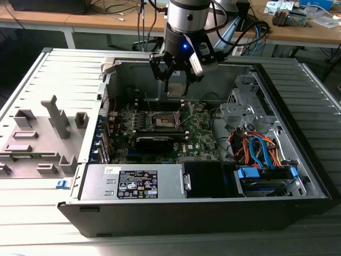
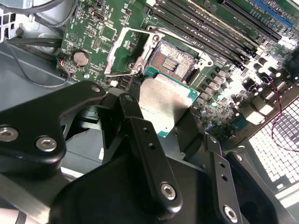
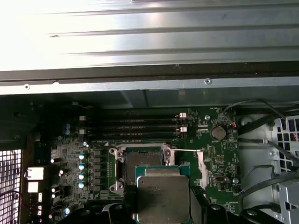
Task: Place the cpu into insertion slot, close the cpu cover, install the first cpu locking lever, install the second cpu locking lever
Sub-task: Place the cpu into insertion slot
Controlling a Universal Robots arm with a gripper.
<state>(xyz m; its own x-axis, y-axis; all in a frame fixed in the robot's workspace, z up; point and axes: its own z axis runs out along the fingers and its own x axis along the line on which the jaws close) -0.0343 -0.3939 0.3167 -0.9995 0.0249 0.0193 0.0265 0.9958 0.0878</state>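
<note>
The end effector point(image 2: 159, 113) gripped the cpu point(image 2: 169, 99) by its edges, holding it just above the uncovered insertion slot point(image 2: 175, 60). In the exterior view, the power supply's label point(image 1: 137, 185) carried print too small to read.

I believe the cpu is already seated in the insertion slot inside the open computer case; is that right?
Not quite: the second wrist view shows the cpu held in the gripper's jaws, clear of the empty insertion slot, inside the open computer case.

cpu point(image 2: 166, 100) between fingers point(image 2: 145, 140), near insertion slot point(image 2: 175, 60), cpu cover point(image 2: 117, 46) beside slot
</note>
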